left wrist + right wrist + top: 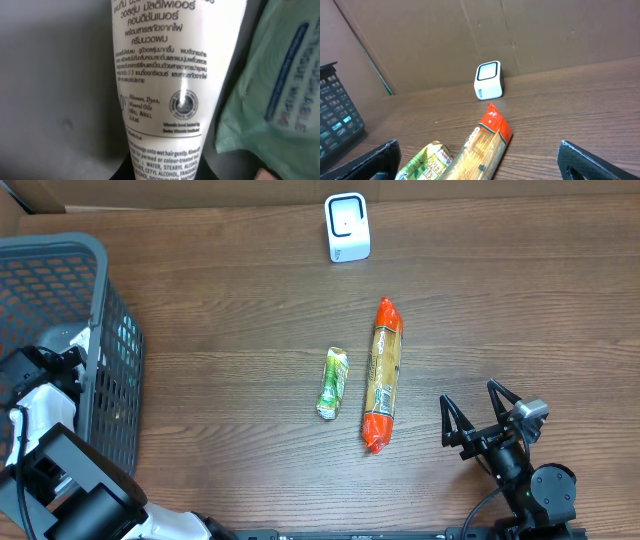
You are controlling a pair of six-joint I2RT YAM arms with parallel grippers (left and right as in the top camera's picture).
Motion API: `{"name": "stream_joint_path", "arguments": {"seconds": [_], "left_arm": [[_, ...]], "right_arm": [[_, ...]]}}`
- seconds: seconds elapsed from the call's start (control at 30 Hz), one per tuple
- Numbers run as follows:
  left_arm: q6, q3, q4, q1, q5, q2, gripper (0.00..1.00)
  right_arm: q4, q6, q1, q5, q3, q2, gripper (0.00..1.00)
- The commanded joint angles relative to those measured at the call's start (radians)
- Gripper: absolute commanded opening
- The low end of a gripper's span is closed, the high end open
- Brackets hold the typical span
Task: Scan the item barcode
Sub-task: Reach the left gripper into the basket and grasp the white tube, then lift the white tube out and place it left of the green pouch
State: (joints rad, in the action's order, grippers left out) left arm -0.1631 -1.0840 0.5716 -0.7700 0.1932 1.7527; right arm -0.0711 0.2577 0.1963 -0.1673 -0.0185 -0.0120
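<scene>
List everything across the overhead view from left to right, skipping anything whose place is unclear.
Basket → green packet → orange pasta pack → right arm. The white scanner overlaps both packs, so it is left out.

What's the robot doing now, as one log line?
left gripper: shut on white tube in basket | right gripper: open, empty | scan: not yet

The worktop (250, 300) is brown wood grain with a dull sheen. The basket (70, 250) is grey matt plastic mesh, the scanner (347, 227) smooth white plastic. The pasta packet (382, 375) and the green packet (333, 383) are glossy film. The tube (165, 75) is smooth white plastic with a soft shine, and the wipes pack (270, 90) is crinkled green film.
</scene>
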Motion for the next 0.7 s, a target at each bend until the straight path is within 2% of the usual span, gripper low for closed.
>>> {"name": "stream_joint_path", "arguments": {"seconds": [0.0,0.3,0.53,0.67], "left_arm": [[0.041,-0.106,0.078,0.005,-0.002,-0.014,0.04],[0.115,-0.518,0.370,0.005,-0.039,-0.076,0.04],[0.119,-0.792,0.468,0.024,-0.034,-0.143,0.04],[0.120,-0.859,0.474,0.079,0.084,-0.215,0.04]], "right_arm": [[0.005,-0.004,-0.001,0.009,0.011,0.009,1.00],[0.005,-0.004,-0.001,0.009,0.011,0.009,1.00],[0.005,-0.004,-0.001,0.009,0.011,0.009,1.00],[0.005,-0.004,-0.001,0.009,0.011,0.009,1.00]]}}
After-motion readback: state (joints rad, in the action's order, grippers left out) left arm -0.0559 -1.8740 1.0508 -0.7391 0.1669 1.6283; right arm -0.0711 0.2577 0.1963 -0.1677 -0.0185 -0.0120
